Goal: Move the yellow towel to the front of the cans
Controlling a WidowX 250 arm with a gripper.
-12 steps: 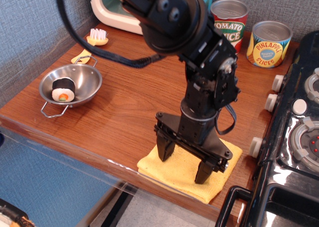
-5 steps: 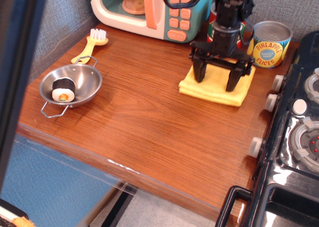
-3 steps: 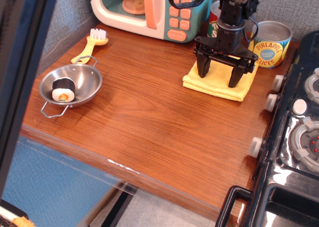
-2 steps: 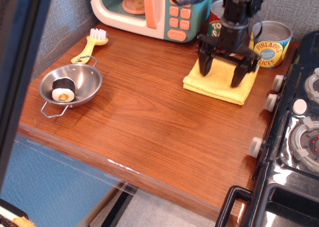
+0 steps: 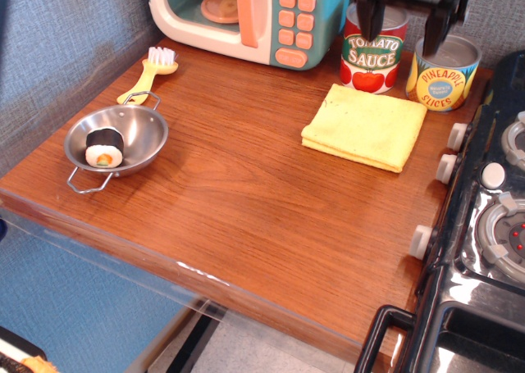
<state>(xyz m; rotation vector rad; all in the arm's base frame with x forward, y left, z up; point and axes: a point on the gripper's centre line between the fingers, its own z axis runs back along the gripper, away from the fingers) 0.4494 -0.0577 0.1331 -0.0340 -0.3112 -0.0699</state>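
The yellow towel lies flat and folded on the wooden counter, right in front of the two cans. The red-and-white Tomato Sauce can and the yellow-and-blue Pineapple Slices can stand behind it at the back right. My gripper is open and empty, raised above the cans at the top edge of the view, fingers pointing down, clear of the towel. Its upper part is out of frame.
A toy microwave stands at the back. A yellow-handled brush lies at the back left. A metal bowl with a sushi roll sits at the left. A black stove borders the right side.
My gripper slid the towel from the counter's front edge to in front of the cans and rose clear. The towel now lies free.
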